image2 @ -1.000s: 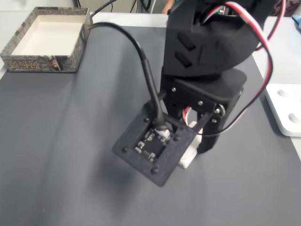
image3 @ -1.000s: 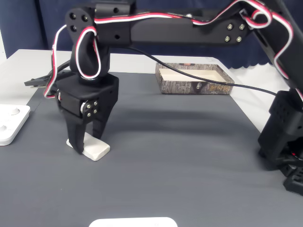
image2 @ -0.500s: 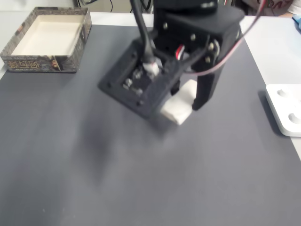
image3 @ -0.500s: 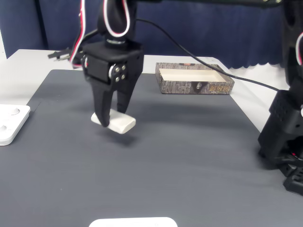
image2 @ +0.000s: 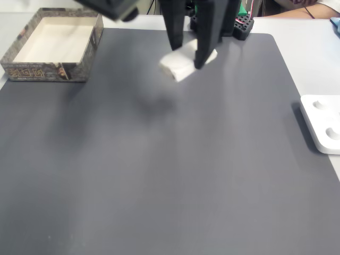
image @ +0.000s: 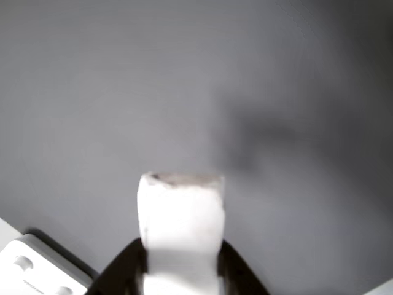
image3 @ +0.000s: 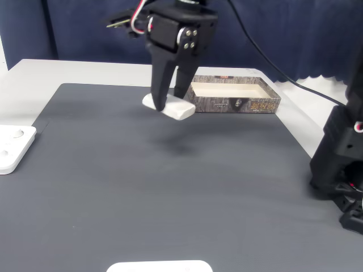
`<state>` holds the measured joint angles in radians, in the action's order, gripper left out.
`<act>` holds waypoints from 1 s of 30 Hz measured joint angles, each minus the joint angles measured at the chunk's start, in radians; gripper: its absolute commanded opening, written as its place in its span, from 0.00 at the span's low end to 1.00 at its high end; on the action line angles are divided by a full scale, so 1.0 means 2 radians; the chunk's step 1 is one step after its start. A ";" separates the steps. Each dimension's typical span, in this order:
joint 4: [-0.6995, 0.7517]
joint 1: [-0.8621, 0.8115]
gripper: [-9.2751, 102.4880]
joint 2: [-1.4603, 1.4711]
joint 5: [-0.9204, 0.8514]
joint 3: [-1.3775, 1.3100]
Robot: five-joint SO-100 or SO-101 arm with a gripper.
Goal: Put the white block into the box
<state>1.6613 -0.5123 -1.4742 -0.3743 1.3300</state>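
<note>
In the other view, the gripper (image: pixel 182 279) is pinching the white block (image: pixel 181 224) between its dark fingers, carrying it above the grey mat (image: pixel 92 92), a white device (image: pixel 31 276) showing at the corner. In a fixed view the white block (image2: pixel 183 61) is hanging clear of the mat, well right of the box (image2: pixel 53 45), which is sitting empty, so pickup is done and delivery remains. In another fixed view the gripper (image3: pixel 170 105) is holding the block (image3: pixel 170 106) just beside the box (image3: pixel 235 96), higher and much nearer it than half a second ago.
</note>
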 measured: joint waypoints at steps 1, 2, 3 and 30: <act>0.000 -0.008 0.07 -0.005 0.004 0.003; 0.000 -0.018 0.07 -0.008 0.007 0.006; 0.000 -0.027 0.07 -0.012 0.012 0.009; -0.005 -0.284 0.07 0.059 0.196 -0.008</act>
<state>1.6506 -1.0799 -1.3560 0.0169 1.3131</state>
